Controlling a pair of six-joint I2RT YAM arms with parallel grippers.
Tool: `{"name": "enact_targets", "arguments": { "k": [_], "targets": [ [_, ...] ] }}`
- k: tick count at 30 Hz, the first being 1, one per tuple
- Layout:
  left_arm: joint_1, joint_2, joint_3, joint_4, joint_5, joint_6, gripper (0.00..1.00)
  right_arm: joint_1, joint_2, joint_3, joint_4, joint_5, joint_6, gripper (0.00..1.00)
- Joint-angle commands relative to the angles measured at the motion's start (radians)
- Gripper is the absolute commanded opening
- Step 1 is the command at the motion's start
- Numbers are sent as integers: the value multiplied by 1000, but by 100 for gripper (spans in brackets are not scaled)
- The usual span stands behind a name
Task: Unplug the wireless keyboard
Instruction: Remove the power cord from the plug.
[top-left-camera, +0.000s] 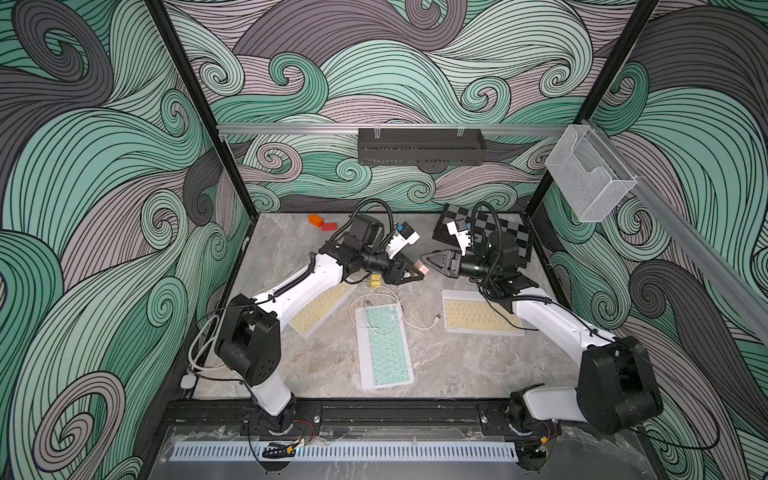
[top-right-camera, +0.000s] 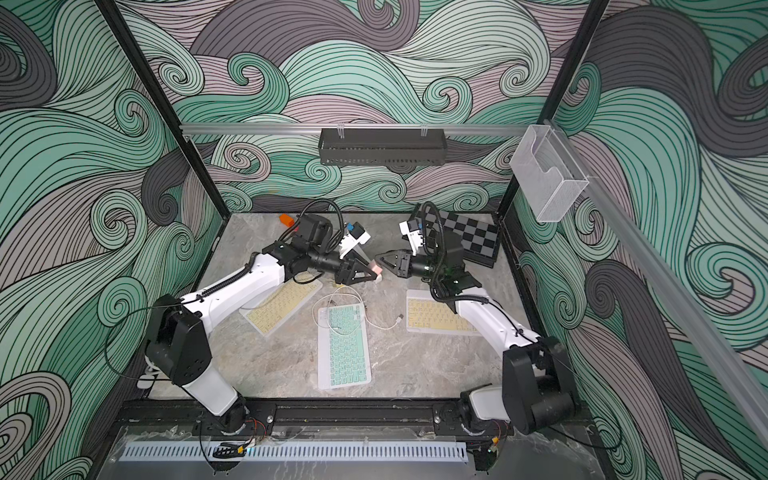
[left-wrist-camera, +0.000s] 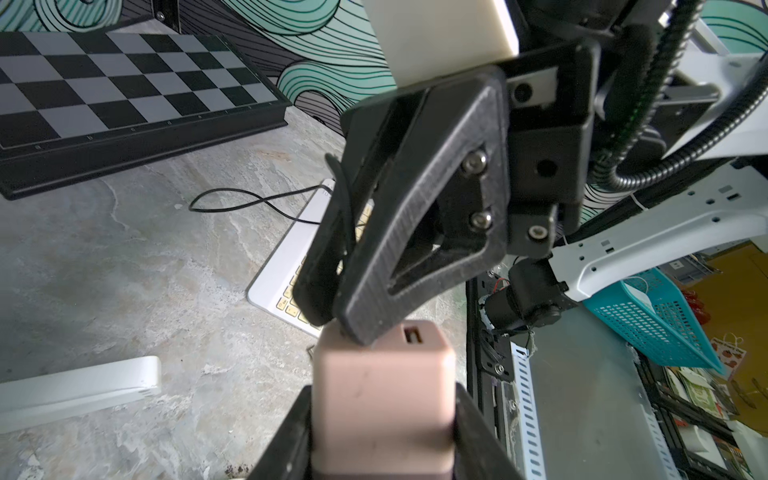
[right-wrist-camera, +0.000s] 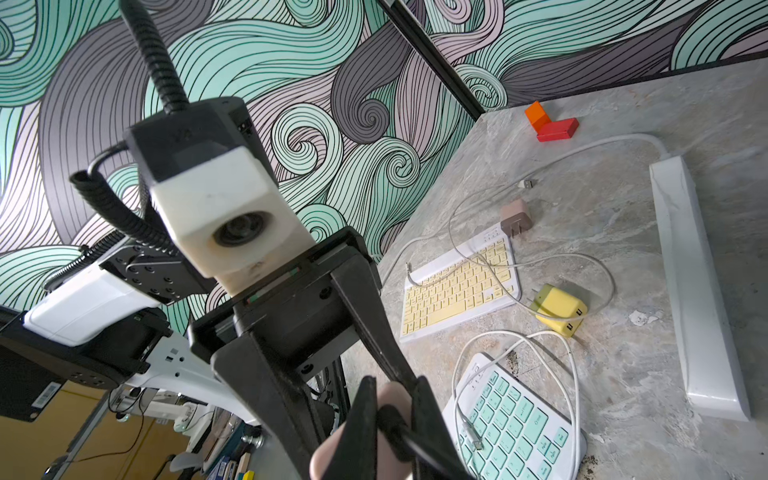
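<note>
A pink charger block (left-wrist-camera: 382, 395) hangs in mid-air above the table, with my left gripper (left-wrist-camera: 382, 419) shut on its sides. A black cable's plug (right-wrist-camera: 390, 419) sits in the block's end face, and my right gripper (right-wrist-camera: 392, 415) is shut on that plug. In both top views the two grippers meet tip to tip at the block (top-left-camera: 424, 268) (top-right-camera: 377, 268). The black cable (left-wrist-camera: 249, 199) runs down to the yellow keyboard (top-left-camera: 478, 316) lying under my right arm.
A green keyboard (top-left-camera: 384, 345) lies mid-table with a white cable (top-left-camera: 374, 299) looped over it. Another yellow keyboard (top-left-camera: 320, 307) lies under my left arm. A yellow charger (right-wrist-camera: 559, 307), a brown charger (right-wrist-camera: 515, 218), a white power strip (right-wrist-camera: 698, 291), a chessboard (top-left-camera: 498, 232) and orange and red blocks (top-left-camera: 318, 222) are nearby.
</note>
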Motion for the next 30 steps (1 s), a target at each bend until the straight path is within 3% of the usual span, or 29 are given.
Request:
{"name": "enact_targets", "arguments": {
  "k": [1,6,12,16,22,25,30],
  "targets": [
    [-16,-43,-57,-3,17,-23,0,-46,-45,-11,124,169,64,0],
    [-16,-65,-115,25,19,-47,0,-70,-32,-19,186,190,137,0],
    [-14,-80,-109,-60,6,-12,0,-81,-27,-13,140,200,71,0],
    [-12,-84,-103,-102,-1,-4,0,-109,-20,-33,157,229,110,0],
    [-11,-86,-121,-68,-52,-125,0,-119,-8,-37,182,281,127,0],
    [-14,-99,-164,4,-158,-181,0,-118,8,-24,150,285,108,0],
    [-15,-51,-138,-6,-341,-156,0,-118,3,-44,130,264,114,0]
  ]
}}
